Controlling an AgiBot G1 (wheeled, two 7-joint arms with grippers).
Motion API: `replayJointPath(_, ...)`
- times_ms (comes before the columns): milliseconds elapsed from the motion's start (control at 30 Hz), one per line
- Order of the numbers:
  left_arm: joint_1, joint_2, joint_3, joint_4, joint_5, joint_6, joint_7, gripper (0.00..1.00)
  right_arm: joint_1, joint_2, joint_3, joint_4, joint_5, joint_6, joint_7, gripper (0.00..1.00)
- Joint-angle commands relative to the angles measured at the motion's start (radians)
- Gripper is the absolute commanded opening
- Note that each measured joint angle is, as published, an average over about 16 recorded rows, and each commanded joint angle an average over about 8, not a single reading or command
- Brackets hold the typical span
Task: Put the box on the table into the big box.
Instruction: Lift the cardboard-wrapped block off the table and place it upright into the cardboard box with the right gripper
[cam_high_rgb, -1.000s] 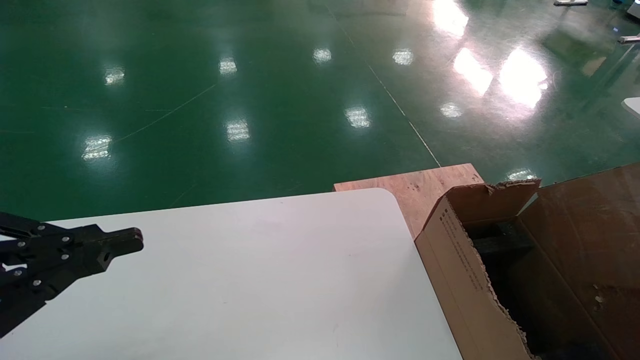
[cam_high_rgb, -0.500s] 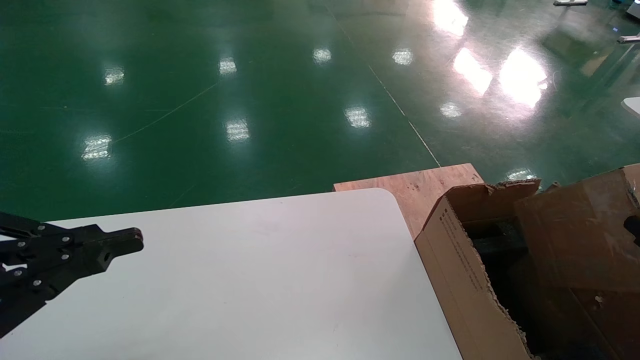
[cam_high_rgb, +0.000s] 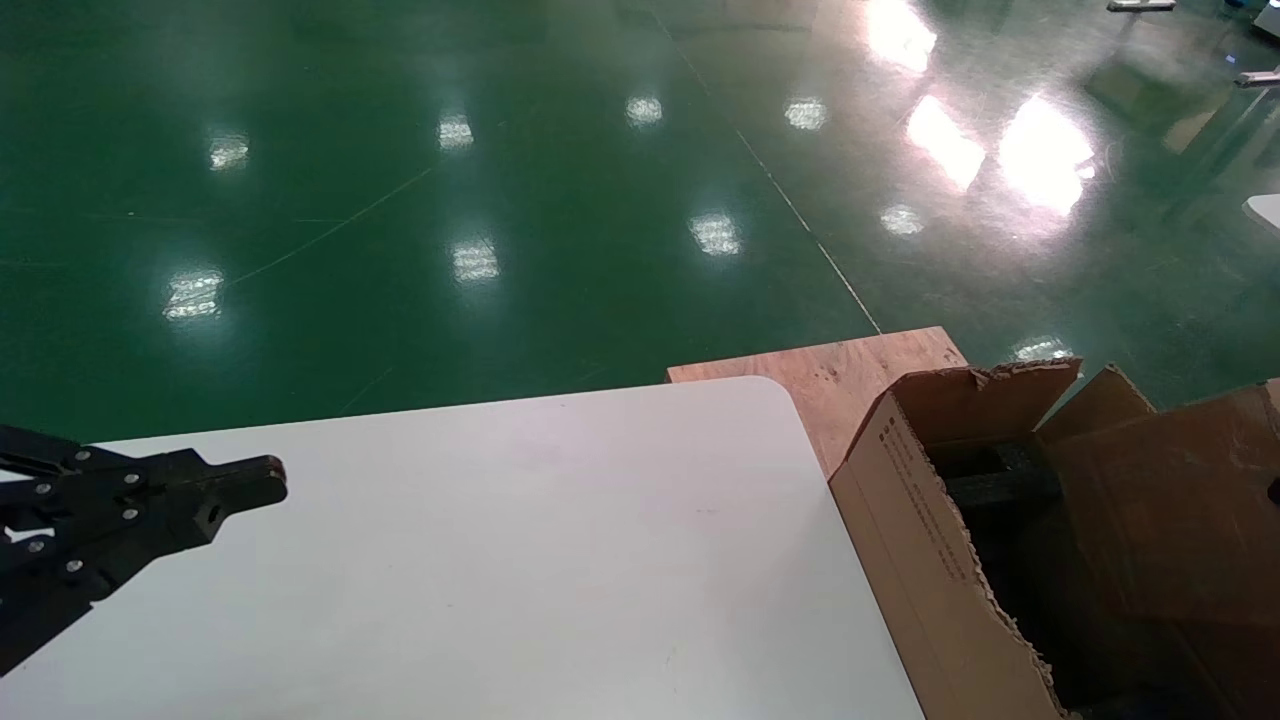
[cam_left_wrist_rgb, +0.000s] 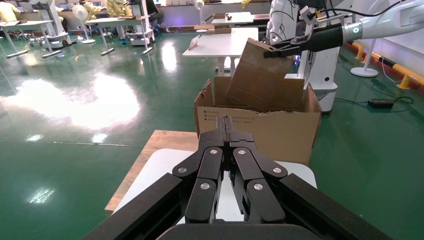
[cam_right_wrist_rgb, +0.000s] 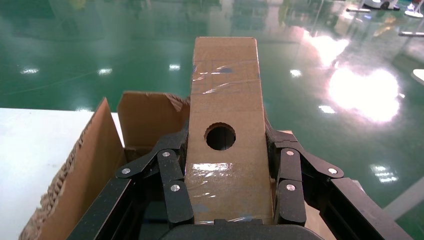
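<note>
Right wrist view: the box (cam_right_wrist_rgb: 225, 150) is gripped between the right gripper (cam_right_wrist_rgb: 226, 210), its holed face turned to the camera and the jaws clamped on its two broad faces, spread only as far as the box is thick. It is held over the open top of the big box (cam_right_wrist_rgb: 85, 165), presumably so that it can be lowered past the ragged flaps rather than snagged on them. From the left wrist, the box is seen tilted, its lower end already inside the carton's walls. The left gripper (cam_high_rgb: 240, 485) is parked above the near left of the tabletop (cam_high_rgb: 520, 540), jaws pressed together, nothing held.
</note>
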Motion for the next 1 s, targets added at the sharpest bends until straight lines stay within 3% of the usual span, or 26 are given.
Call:
replayJointPath(33, 0.0, 0.0, 0.0, 0.0, 0.0, 0.0, 0.0, 0.0, 0.002, 0.005, -0.007, -0.016, 0.0, -0.014, -0.001, 0.0)
replayJointPath(467, 0.0, 0.0, 0.0, 0.0, 0.0, 0.0, 0.0, 0.0, -0.014, -0.029, -0.029, -0.118, -0.03, -0.081, -0.004, 0.0)
replayJointPath(1000, 0.0, 0.0, 0.001, 0.0, 0.0, 0.0, 0.0, 0.0, 0.087, -0.138, -0.112, -0.274, -0.068, -0.168, -0.044, 0.0)
